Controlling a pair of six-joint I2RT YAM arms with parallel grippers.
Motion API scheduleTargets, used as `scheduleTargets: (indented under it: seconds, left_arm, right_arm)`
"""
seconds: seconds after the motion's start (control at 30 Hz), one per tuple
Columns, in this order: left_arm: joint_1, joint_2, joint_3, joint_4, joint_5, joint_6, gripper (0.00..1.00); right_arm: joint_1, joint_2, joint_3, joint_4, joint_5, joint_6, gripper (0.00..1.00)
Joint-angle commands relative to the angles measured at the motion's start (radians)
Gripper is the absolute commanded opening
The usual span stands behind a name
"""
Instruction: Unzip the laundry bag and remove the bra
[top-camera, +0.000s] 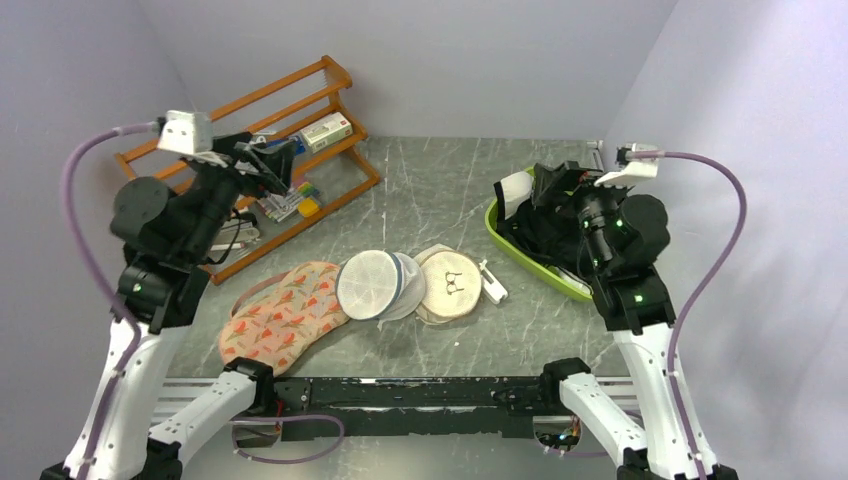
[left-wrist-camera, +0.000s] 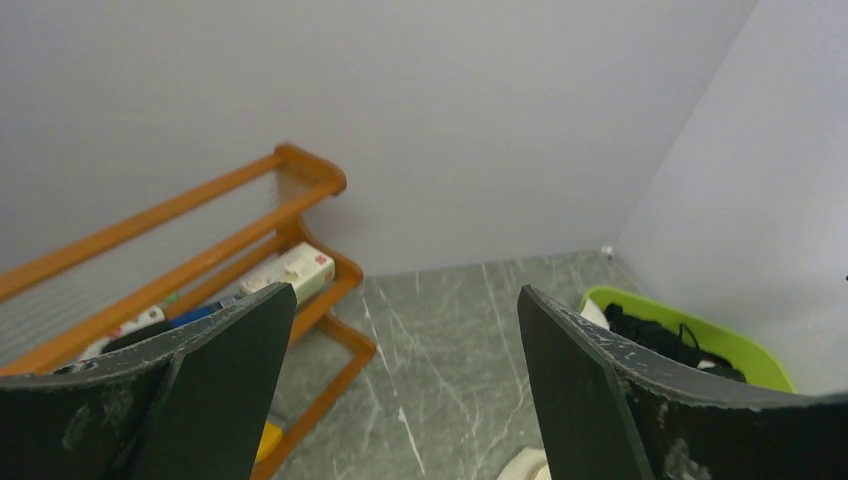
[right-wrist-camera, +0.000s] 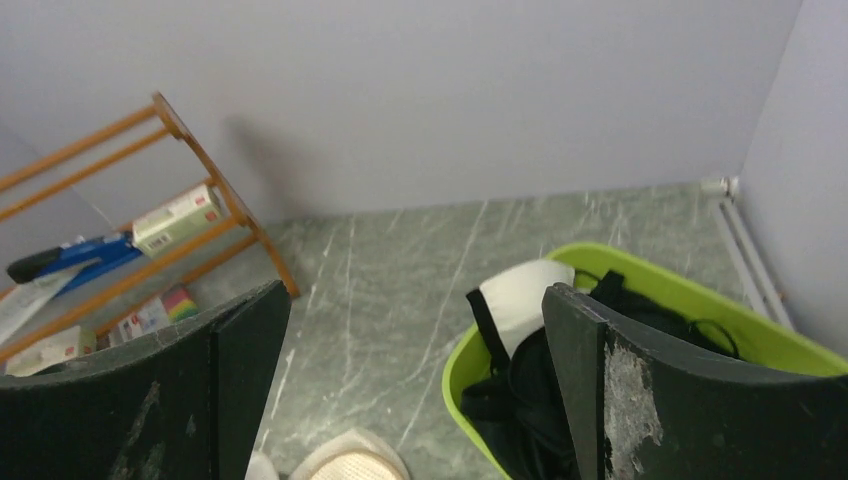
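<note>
We count three flat fabric pieces in a row on the grey-green marbled table (top-camera: 440, 190). On the left is the laundry bag (top-camera: 285, 315), a peanut-shaped peach-pink case printed with red-orange flowers. It lies flat near the front edge, just ahead of the left arm's base, with a plain pink band along its far-left rim. We cannot tell from here how far its zip is drawn.

Its right end meets a round white mesh bag (top-camera: 370, 285) with blue trim. That one in turn touches a round beige disc (top-camera: 450, 285) bearing a small drawing of spectacles.

At the right stands one lime-green plastic tub (top-camera: 507, 250), smooth-walled with rounded corners. It holds a heap of soft black clothing (top-camera: 550, 225) and one white padded cup (right-wrist-camera: 525, 290) at the far-left side of the heap.

At the back left leans one orange-brown wooden rack (top-camera: 300, 95) of long slats. It carries a white carton (left-wrist-camera: 295, 272) with red print, and some small coloured items lie lower down.

The left gripper (left-wrist-camera: 405, 295) is raised over the rack end of the table, well apart from the floral case. Its two matt black, scuffed fingers (left-wrist-camera: 220, 380) are spread wide and have nothing between them.

The right gripper (right-wrist-camera: 415, 295) hangs above the tub's left edge. It is likewise spread wide and holds nothing, and its two flat fingers (right-wrist-camera: 640, 400) show pale scratches.
</note>
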Motion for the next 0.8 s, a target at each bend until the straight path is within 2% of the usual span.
scheduleTargets:
  seconds: [0.0, 0.27, 0.47, 0.67, 0.77]
  left_arm:
    - [-0.021, 0.049, -0.068, 0.066, 0.033, 0.007, 0.94]
    - [-0.051, 0.173, -0.183, 0.131, 0.09, 0.026, 0.94]
    - [-0.089, 0.208, -0.269, 0.182, 0.106, 0.041, 0.94]
    - [-0.127, 0.22, -0.265, 0.065, 0.147, 0.003, 0.94]
    - [-0.135, 0.213, -0.259, -0.063, 0.164, -0.013, 0.94]
  right_arm:
    - [0.024, 0.019, -0.064, 0.039, 0.056, 0.024, 1.0]
    - [0.06, 0.017, -0.204, 0.034, 0.093, 0.073, 1.0]
    - [0.078, -0.03, -0.282, -0.001, 0.123, 0.128, 1.0]
    - [0.087, -0.087, -0.356, 0.031, -0.021, 0.131, 1.0]
    - [0.09, -0.036, -0.36, 0.053, -0.213, 0.141, 1.0]
